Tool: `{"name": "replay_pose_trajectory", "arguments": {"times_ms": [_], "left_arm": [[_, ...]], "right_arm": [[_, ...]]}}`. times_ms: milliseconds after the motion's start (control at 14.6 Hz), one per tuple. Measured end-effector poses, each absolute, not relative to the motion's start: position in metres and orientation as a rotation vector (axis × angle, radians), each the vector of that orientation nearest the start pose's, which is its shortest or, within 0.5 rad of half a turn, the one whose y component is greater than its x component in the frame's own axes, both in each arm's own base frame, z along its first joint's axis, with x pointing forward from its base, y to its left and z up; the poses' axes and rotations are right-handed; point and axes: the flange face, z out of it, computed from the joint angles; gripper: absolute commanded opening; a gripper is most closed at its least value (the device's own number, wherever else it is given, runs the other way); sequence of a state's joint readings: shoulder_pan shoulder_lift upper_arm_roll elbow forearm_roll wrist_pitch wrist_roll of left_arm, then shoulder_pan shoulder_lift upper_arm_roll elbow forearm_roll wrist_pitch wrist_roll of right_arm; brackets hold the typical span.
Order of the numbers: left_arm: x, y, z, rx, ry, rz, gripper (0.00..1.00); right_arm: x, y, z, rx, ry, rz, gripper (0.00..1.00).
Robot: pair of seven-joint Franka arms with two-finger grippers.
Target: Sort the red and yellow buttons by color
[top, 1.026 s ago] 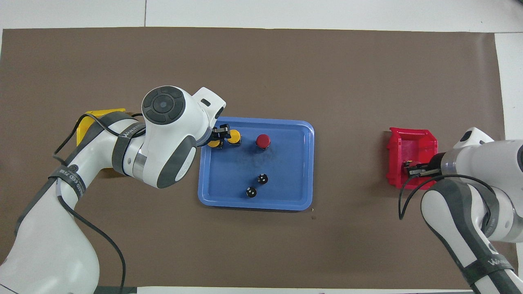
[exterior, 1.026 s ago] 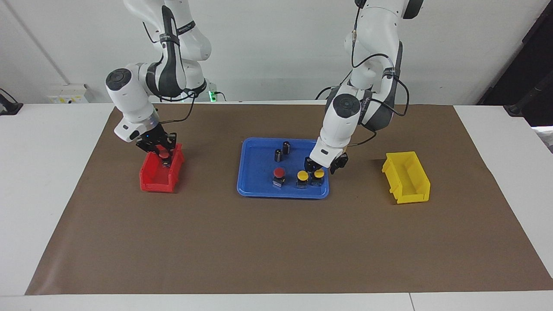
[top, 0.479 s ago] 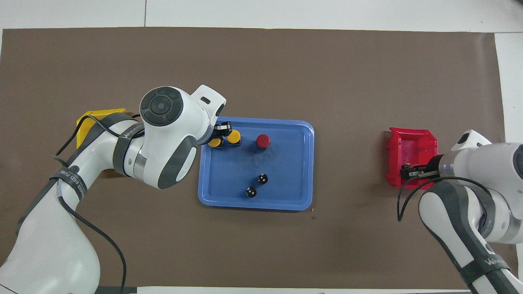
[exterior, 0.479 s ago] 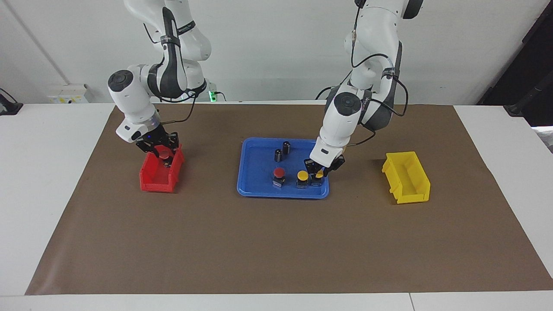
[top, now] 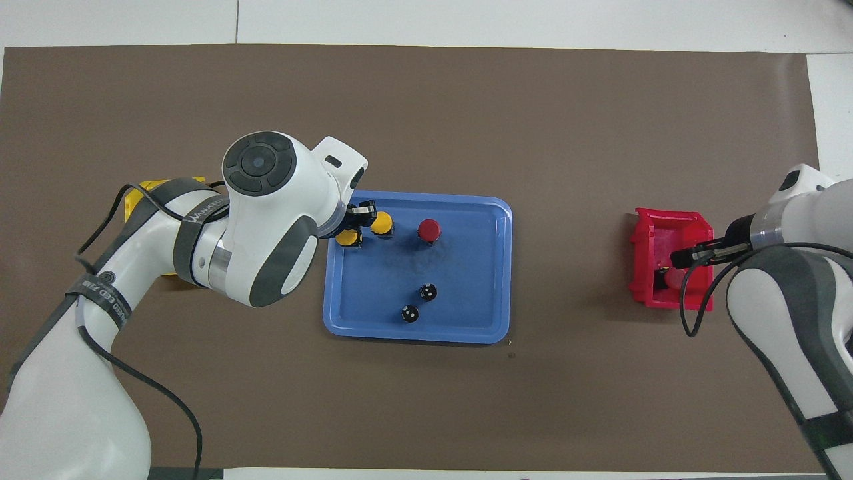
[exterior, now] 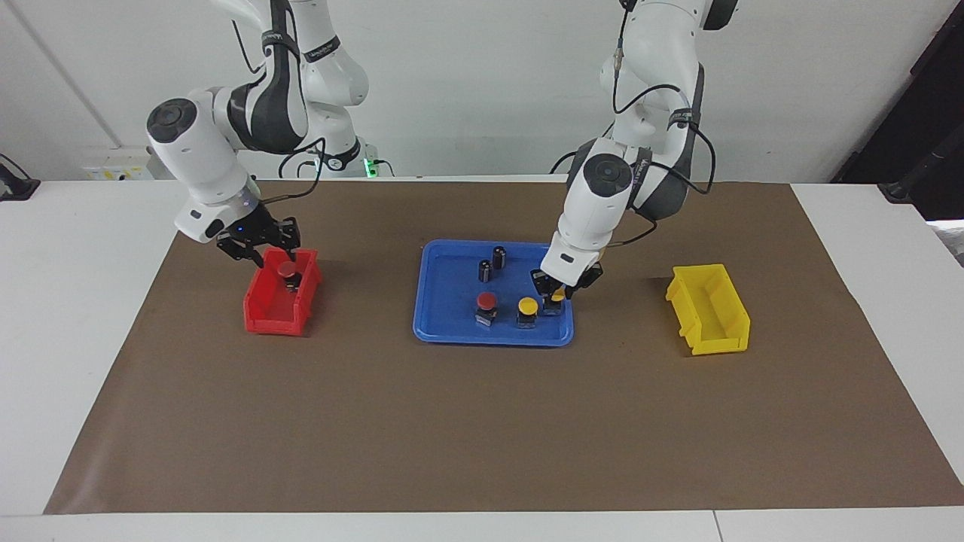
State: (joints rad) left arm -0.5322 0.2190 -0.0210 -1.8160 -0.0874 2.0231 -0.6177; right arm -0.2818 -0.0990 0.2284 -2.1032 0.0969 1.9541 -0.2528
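A red button (exterior: 286, 269) lies in the red bin (exterior: 271, 316), also seen in the overhead view (top: 672, 279). My right gripper (exterior: 263, 248) is open and empty, raised over that bin's end nearer the robots (top: 686, 255). On the blue tray (exterior: 493, 339) stand a red button (exterior: 486, 302) and two yellow buttons. My left gripper (exterior: 557, 290) is down on the yellow button (exterior: 556, 299) at the tray's corner toward the left arm's end, fingers closed around it (top: 346, 237). The other yellow button (exterior: 528, 306) stands beside it (top: 381, 223).
Two dark capless cylinders (exterior: 486, 269) (exterior: 498, 257) stand on the tray nearer the robots. An empty yellow bin (exterior: 708, 309) sits toward the left arm's end, mostly covered by the left arm in the overhead view. Brown mat covers the table.
My right gripper let go of the red button into the red bin and rose away. My left gripper closed on the yellow button.
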Motion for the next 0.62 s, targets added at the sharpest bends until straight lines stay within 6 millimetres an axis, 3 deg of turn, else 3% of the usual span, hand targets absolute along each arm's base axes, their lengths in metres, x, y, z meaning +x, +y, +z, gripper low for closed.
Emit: {"name": "replay_pose_trajectory", "arguments": {"times_ms": [137,274,479,615], "left_arm": [[0.522,-0.311,0.465,-3.193,-0.196,0.107,0.01],[0.533,-0.267,0.501,-3.183,-0.231,0.134,0.01],[0.567,-0.152,0.525,-3.202,-0.227,0.101,0.01],[0.579,-0.093,0.527,-3.191,-0.208,0.073,0.01]], "right_arm": [[0.537,0.022,0.481,-3.056,-0.192,0.035,0.72],[0.552,0.094,0.496,-3.049,-0.105,-0.002,0.72],[0.554,0.225,0.496,-3.075,0.047,-0.046,0.72],[0.553,0.288,0.474,-3.078,0.113,-0.061,0.73]]}}
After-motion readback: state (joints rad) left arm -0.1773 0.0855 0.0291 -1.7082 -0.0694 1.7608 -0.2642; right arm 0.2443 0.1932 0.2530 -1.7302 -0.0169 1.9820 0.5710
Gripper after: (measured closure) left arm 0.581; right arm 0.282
